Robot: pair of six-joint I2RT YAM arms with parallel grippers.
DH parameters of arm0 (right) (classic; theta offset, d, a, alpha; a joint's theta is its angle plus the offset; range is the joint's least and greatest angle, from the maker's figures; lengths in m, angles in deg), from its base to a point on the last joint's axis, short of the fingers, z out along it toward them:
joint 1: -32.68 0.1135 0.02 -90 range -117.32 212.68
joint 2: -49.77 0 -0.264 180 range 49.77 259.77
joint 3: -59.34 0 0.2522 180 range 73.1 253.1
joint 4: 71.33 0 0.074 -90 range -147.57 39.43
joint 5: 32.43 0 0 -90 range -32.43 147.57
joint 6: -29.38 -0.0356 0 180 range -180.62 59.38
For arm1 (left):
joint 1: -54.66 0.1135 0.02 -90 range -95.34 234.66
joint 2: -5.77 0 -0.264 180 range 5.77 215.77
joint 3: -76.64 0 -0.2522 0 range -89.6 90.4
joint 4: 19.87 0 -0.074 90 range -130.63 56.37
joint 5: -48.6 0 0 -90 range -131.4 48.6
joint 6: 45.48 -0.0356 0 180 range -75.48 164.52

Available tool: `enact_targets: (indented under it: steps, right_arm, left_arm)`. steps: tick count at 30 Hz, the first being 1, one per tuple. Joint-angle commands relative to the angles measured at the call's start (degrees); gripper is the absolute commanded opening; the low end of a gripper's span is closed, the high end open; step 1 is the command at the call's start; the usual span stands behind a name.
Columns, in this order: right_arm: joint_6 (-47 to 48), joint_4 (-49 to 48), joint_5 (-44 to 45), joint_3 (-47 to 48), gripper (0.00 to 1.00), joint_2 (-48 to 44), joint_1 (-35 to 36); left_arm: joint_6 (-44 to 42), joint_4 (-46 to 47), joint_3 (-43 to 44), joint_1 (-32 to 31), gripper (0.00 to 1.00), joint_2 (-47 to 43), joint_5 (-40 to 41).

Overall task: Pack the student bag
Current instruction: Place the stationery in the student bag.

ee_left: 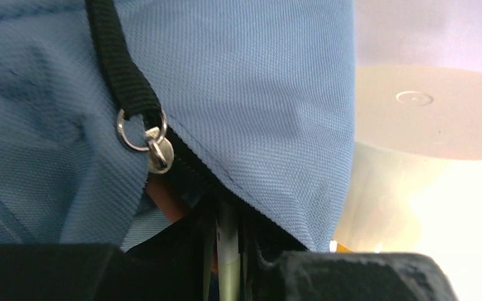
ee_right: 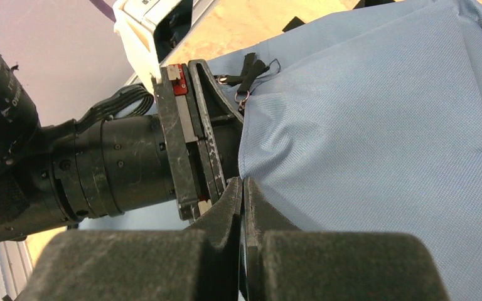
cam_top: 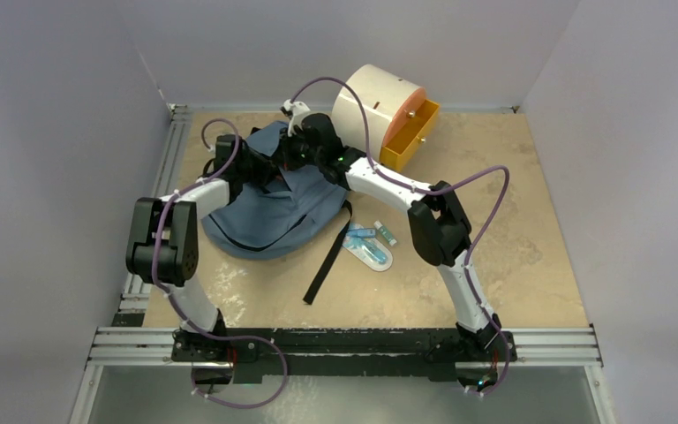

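Note:
The slate-blue student bag lies at the back left of the table, its black strap trailing toward me. My right gripper is shut on the edge of the bag's fabric, pinching it between the fingertips and holding the flap up. My left gripper is at the bag's opening, under the raised flap. A thin pale green pen-like stick sits between its fingers and points into the dark inside. A black zipper tape with a metal ring pull hangs above.
A cream cylindrical cabinet with an open orange drawer stands behind the bag. A clear pouch with blue items and a small tube lie right of the bag. Metal rails edge the table's left side.

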Motion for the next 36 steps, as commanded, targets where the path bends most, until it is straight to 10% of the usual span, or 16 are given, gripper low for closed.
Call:
enact_targets:
  steps: [1,27,36]
  right_arm:
    - [-0.7,-3.2,-3.2,0.9,0.00,-4.5,0.5]
    - [3.1,-0.4,-1.1,2.9,0.00,-3.8,0.5]
    - [4.5,6.3,-0.6,10.7,0.00,-0.9,-0.2]
  left_arm:
    - [0.0,2.5,2.9,-1.1,0.20,-0.7,-0.2]
    - [-17.3,-10.3,-15.5,-1.1,0.31,-33.6,1.4]
    - [-21.0,-8.6,-27.5,-13.4,0.31,-46.3,0.8]
